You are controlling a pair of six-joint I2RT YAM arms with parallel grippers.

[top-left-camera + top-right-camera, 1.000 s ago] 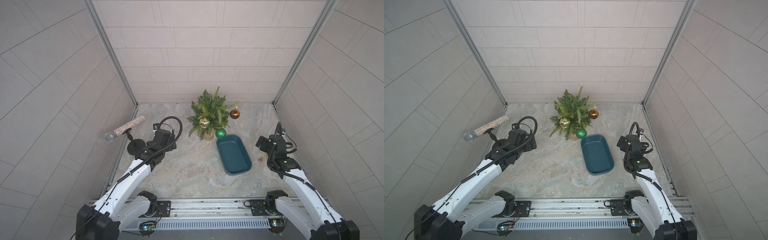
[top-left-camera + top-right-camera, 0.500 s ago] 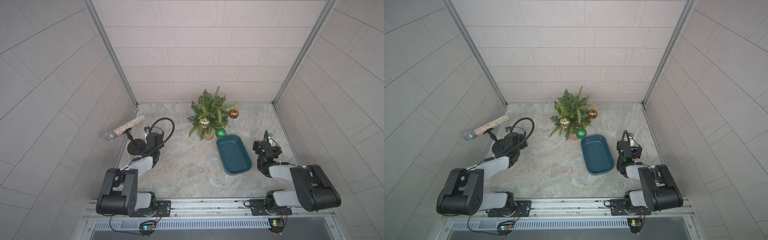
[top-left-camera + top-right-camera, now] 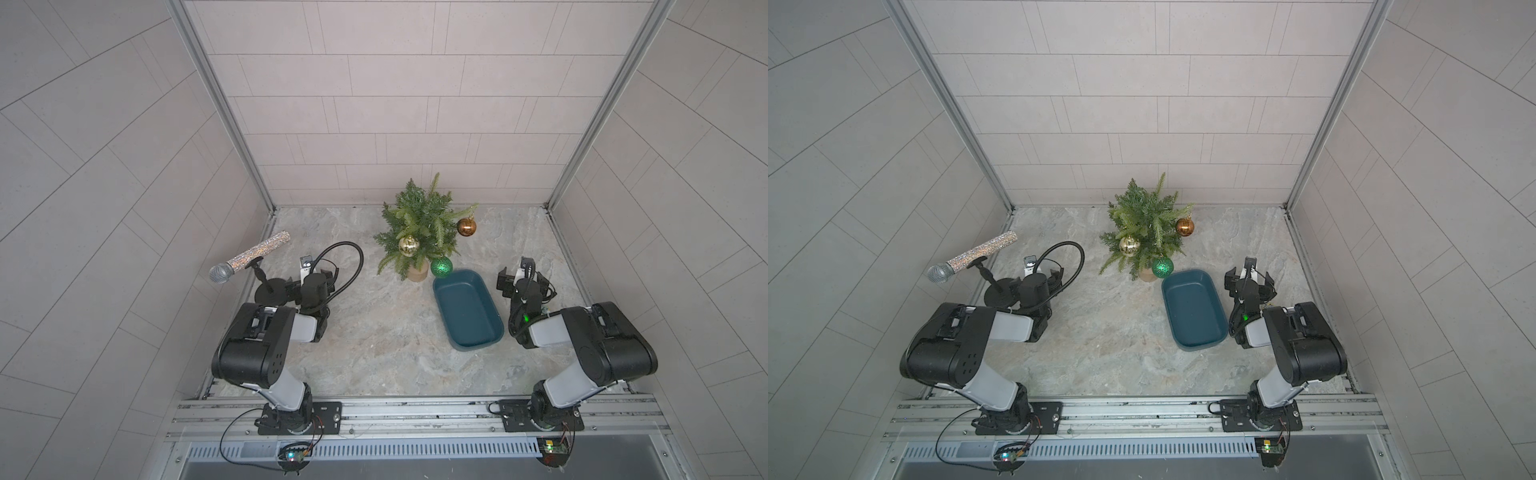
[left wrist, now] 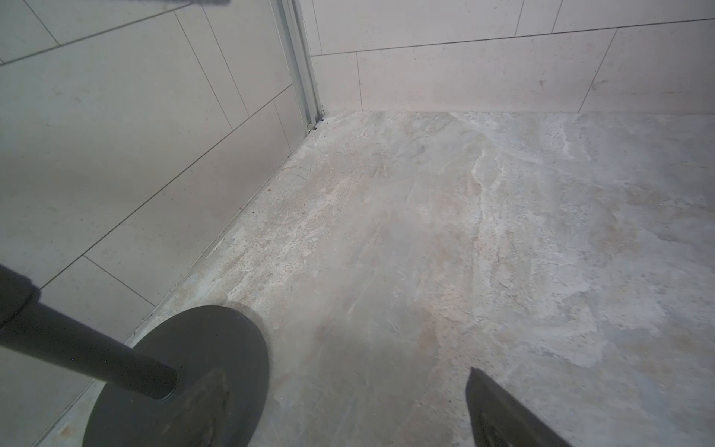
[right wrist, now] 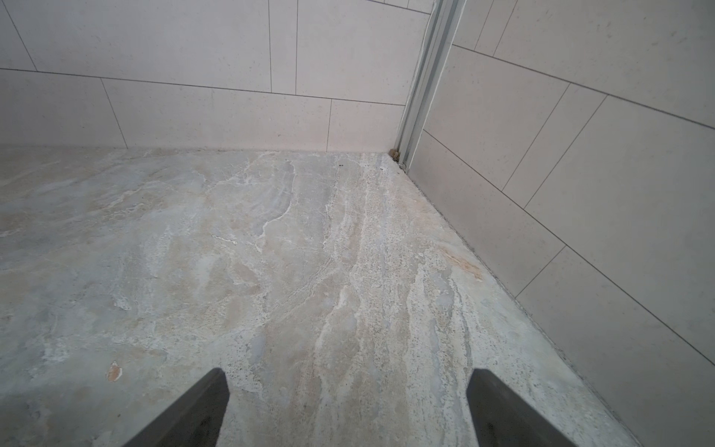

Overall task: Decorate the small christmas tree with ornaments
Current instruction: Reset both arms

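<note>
Tree (image 3: 419, 224) by the tabletop's back edge carries gold (image 3: 408, 245), green (image 3: 441, 266) and copper (image 3: 466, 226) ornaments, tray (image 3: 467, 316) empty, left gripper (image 3: 320, 274) and right gripper (image 5: 348, 377) spread wide holding nothing, so decorating looks done

Both arms pull back and fold toward the lower edge of the frame.
The left hand (image 3: 318, 272) is now beside the stand base (image 3: 270, 291) at centre left, the right hand (image 3: 521, 279) just right of the tray (image 3: 465, 311), elbows raised.

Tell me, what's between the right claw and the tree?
The teal tray: its far end separates the right gripper from the small christmas tree, in both top views.
</note>
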